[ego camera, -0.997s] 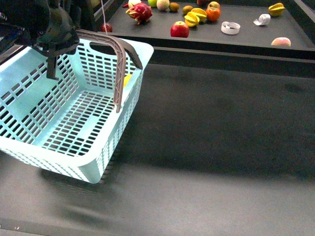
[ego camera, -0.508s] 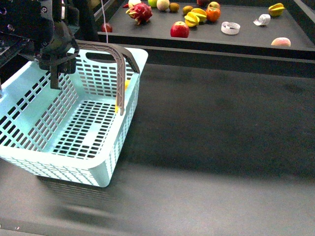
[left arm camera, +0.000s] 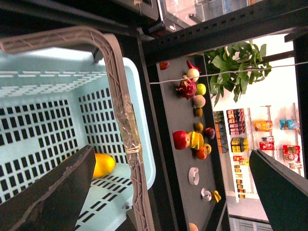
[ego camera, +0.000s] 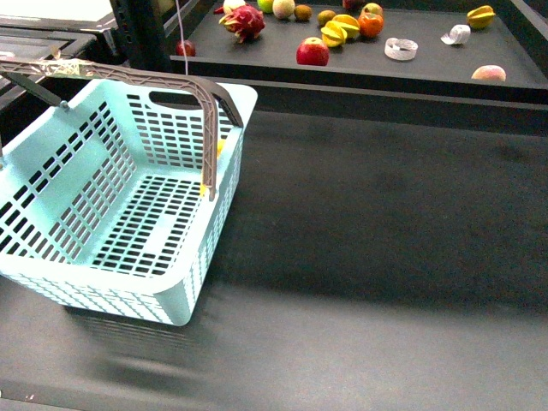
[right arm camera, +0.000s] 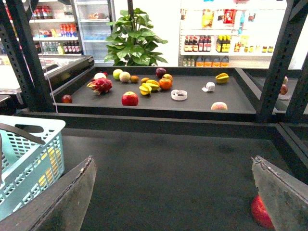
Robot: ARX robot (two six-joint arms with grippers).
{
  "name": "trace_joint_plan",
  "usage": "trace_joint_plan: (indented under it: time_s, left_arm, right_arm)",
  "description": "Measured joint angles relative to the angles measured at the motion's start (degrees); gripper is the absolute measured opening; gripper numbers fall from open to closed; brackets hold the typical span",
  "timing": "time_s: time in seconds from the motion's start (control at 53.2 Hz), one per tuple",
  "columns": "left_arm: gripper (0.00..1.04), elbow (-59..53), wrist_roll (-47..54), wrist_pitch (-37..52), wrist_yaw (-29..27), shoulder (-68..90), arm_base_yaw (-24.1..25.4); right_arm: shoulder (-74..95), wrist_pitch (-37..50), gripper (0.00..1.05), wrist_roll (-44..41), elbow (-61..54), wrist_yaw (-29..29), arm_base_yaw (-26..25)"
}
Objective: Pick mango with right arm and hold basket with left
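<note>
The light-blue basket (ego camera: 51,184) stands on the left of the dark table, with two handles, one grey-brown and one dark, arched over it. The mango (left arm camera: 103,164) lies inside against the wall under the grey-brown handle. From the front it shows only as yellow behind the slots (ego camera: 221,144). Neither arm appears in the front view. My left gripper (left arm camera: 168,192) is open over the basket (left arm camera: 43,110), one finger (left arm camera: 48,192) above its floor next to the mango, nothing between the fingers. My right gripper (right arm camera: 175,192) is open above bare table, the basket (right arm camera: 29,159) off to one side.
A raised black shelf (ego camera: 428,64) behind the table carries a dragon fruit (ego camera: 244,21), a red apple (ego camera: 312,51), star fruits (ego camera: 340,30), an orange (ego camera: 371,23), tape rolls (ego camera: 401,48) and a peach (ego camera: 488,74). A red fruit (right arm camera: 260,211) lies by the right gripper's finger.
The left arm stood over the basket's far left corner and has left the front view. The basket shifted left and settled a second ago; since then it has stayed still.
</note>
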Motion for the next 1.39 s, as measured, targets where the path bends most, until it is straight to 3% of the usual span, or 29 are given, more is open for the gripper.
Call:
trace_joint_plan:
  time_s: [0.132,0.263,0.376,0.621,0.696,0.771,0.865,1.072,1.392]
  left_arm:
    - [0.99,-6.6,6.1,0.4,-0.2,-10.0,1.6]
    - [0.99,-15.8,13.4,6.7,0.0,-20.1,3.3]
    - [0.99,-20.7,17.9,5.5,1.1,-24.5,4.9]
    - [0.99,-22.0,20.8,5.4,1.4,-25.8,5.6]
    - [0.86,-25.4,34.3,14.9,15.1,-25.6,7.3]
    - [0.73,-28.2,47.8,19.0,23.2,-27.2,7.6]
    - [0.49,-31.9,66.9,18.6,24.9,-32.1,7.7]
    - [0.06,-36.2,72.8,14.2,25.0,-40.5,7.8]
    - [0.04,-40.5,73.5,7.8,24.9,-52.1,7.8]
  right_arm:
    - [0.0,0.0,0.97,0.0,0.0,0.0,0.0]
    - [0.0,0.0,0.97,0.0,0.0,0.0,0.0]
    - [0.0,0.0,0.97,0.0,0.0,0.0,0.0]
    - [0.0,0.0,0.97,0.0,0.0,0.0,0.0]
    - [0.0,0.0,0.97,0.0,0.0,0.0,0.0]
    - [0.0,0.0,0.97,0.0,0.0,0.0,0.0]
    - [0.0,0.0,0.97,0.0,0.0,0.0,0.0]
    - [0.0,0.0,0.97,0.0,0.0,0.0,0.0]
    - [0.0,0.0,0.97,0.0,0.0,0.0,0.0]
